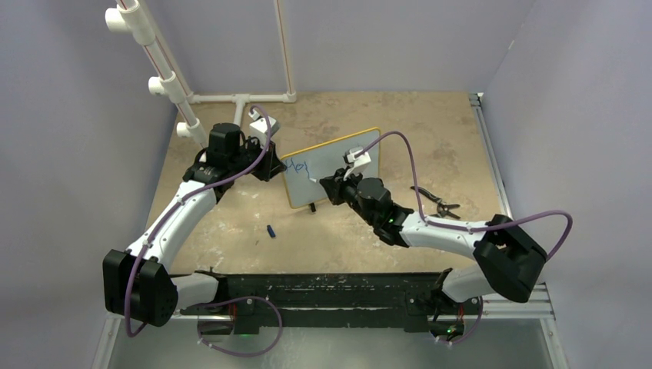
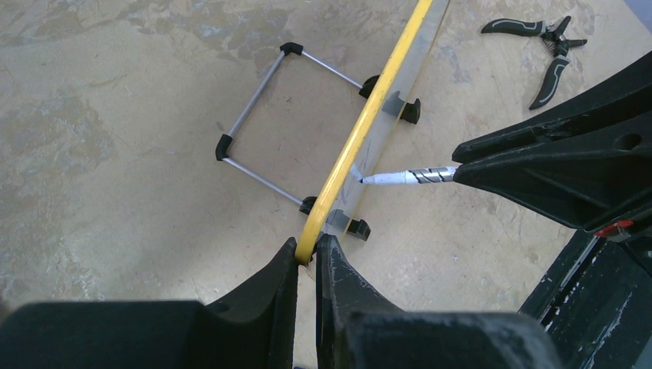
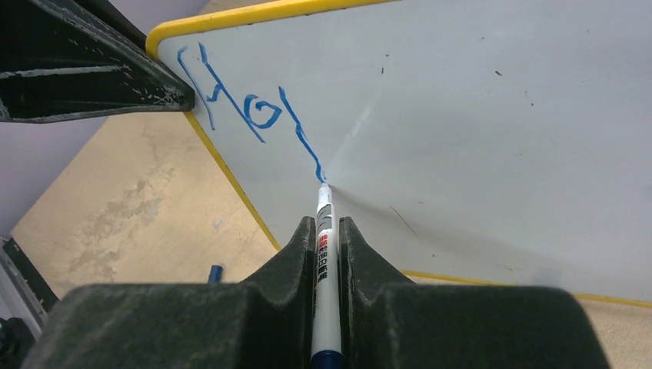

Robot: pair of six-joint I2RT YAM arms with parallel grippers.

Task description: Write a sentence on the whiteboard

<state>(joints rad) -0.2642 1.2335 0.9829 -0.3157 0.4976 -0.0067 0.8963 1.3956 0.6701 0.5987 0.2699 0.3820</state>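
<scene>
Scuffed beige table boxed in by pale lilac walls, with white pipes up in the upper left of the overhead view. Smack in the middle of that view: whiteboard with a yellow frame, standing tilted on its little black feet and a wire stand. Left fingers clamped tight on the board's yellow edge, bottom centre of the left wrist view. Right fingers closed around a white marker, tip touching the board face. Blue writing in the board's upper left corner: "Ho" plus one long stroke running down to the marker tip. Also spotted: pliers lying right of the board, and a small blue piece on the table below it, well apart.
</scene>
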